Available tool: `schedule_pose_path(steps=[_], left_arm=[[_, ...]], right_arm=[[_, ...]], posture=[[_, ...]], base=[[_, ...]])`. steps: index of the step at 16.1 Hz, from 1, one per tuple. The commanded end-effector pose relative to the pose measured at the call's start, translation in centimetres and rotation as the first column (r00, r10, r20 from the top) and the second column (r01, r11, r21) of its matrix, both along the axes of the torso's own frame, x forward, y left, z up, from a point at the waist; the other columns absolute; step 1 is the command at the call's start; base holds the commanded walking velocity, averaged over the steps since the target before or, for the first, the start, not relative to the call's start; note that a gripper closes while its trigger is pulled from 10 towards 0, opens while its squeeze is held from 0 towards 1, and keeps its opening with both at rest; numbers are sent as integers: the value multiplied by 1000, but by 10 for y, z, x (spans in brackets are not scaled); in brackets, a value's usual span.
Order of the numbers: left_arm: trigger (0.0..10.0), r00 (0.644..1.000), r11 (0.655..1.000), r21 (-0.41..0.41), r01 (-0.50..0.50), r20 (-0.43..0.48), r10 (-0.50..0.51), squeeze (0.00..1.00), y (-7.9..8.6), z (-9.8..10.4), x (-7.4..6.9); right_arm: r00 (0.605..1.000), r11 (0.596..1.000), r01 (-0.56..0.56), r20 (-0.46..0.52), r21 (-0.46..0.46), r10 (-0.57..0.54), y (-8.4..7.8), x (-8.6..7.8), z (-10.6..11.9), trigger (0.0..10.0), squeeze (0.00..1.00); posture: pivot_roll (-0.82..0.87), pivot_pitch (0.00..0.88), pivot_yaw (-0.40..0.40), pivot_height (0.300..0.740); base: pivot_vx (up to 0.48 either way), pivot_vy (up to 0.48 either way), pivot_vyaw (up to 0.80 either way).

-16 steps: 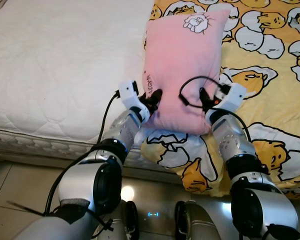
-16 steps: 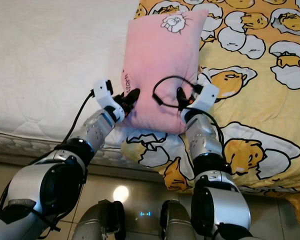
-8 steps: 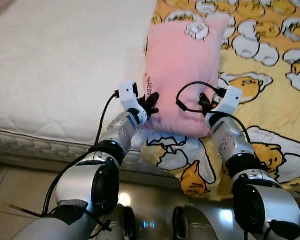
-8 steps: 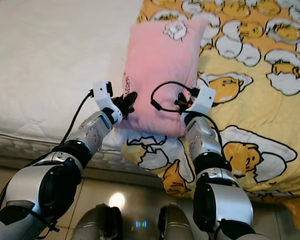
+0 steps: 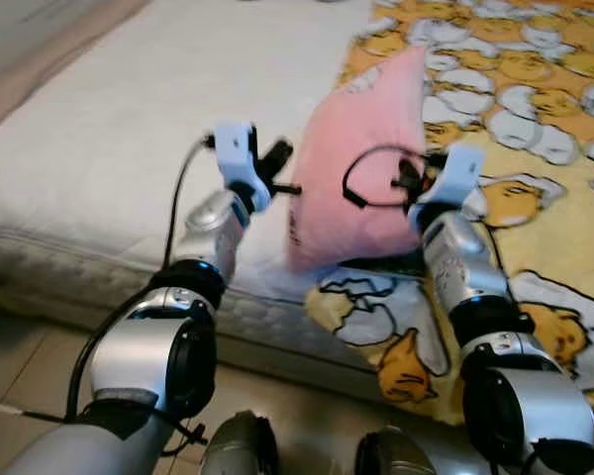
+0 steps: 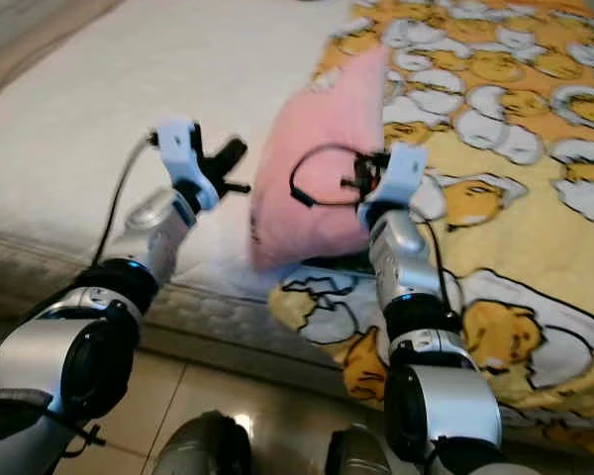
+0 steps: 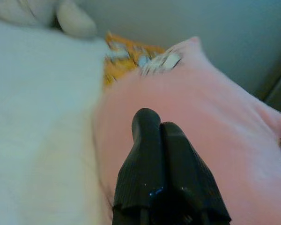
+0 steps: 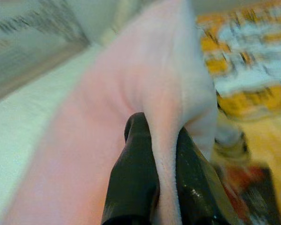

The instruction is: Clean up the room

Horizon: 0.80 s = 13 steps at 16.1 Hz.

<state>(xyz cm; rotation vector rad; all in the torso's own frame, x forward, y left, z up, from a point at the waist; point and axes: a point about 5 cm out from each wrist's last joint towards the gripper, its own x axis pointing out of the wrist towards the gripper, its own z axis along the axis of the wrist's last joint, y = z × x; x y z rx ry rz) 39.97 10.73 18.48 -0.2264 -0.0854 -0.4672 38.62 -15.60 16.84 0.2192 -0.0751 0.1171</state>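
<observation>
Pink and soft, now standing up on its lower edge instead of lying flat as 1 second ago: raising the pillow [image 5: 361, 168] above the yellow blanket [image 5: 544, 148], right next to the bare white mattress [image 5: 99, 148]. Holding it by the right gripper [image 5: 411, 183] alone, 2 fingers clamped on the edge at its right side. Having let go with the left gripper [image 5: 280, 170], no longer at the pillow's left edge as before; hovering now just beside the left face, fingers pressed together on nothing. Also looking from a lower angle than before, so not counting the shift of the bed as a move.

Probably meaning for the task: getting the pillow picked up, still not putting it anywhere. Hanging from 1 grip only, so possibly sagging or slipping.

Seeing in the head views the whole tilted pillow and both arms, but not the grip itself. Seeing in the right wrist view a fold of pink fabric passing between the 2 black fingers. Seeing in the left wrist view the 2 fingers closed against each other, with pink fabric behind them.
</observation>
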Motion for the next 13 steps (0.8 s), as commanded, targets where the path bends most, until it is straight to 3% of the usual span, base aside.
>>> schedule_pose_path(steps=[1, 2, 4, 5, 6, 10, 11, 12, 13], left_arm=[[0, 999, 999, 48, -14, 38, 12, 0, 7, 0, -2], [0, 998, 997, 75, -36, 48, 33, 0, 12, -2, -3], [0, 997, 991, 114, -77, 26, 74, 0, 18, -11, -5], [4235, 997, 989, 129, -69, 28, 66, 0, 16, -13, -6], [10000, 998, 986, 155, -63, 22, 60, 0, 16, -18, -8], [10000, 998, 986, 160, -55, 6, 55, 0, 18, -23, -11], [10000, 999, 986, 160, -54, 2, 54, 0, 19, -24, -11], [10000, 998, 986, 160, -55, -1, 56, 0, 19, -24, -12], [10000, 999, 986, 160, -53, -6, 54, 0, 18, -25, -12]], right_arm=[[997, 999, 26, 74, -39, -23, -7, -1, 15, 0, 0], [997, 998, 41, 67, -50, -38, -8, -2, 13, 0, 0], [998, 998, 45, -38, -49, -46, -9, -6, -15, 0, 0], [999, 997, 26, -35, -74, -29, -6, -10, -20, 0, 0], [995, 996, 51, -78, -78, -57, -10, -16, -35, 0, 0], [972, 974, 135, -165, -180, -165, -29, -27, -60, 0, 0], [955, 940, 169, -186, -296, -231, -42, -32, -70, 2000, 0], [942, 933, 202, -203, -297, -269, -51, -35, -75, 10000, 0], [926, 929, 241, -220, -279, -307, -58, -37, -78, 10000, 1000]], posture=[[-1, 0, 27, 700], [7, 0, 19, 700], [28, 0, 7, 700], [34, 0, 8, 700], [37, 0, 11, 700], [38, 0, 24, 700], [37, 0, 30, 700], [38, 0, 32, 700], [39, 0, 31, 700]], base=[[0, 0, 0], [0, 0, 0], [0, 0, 0], [0, 0, 0], [0, 0, 0], [0, 0, 0], [0, 0, 0], [0, 0, 0], [0, 0, 0]])
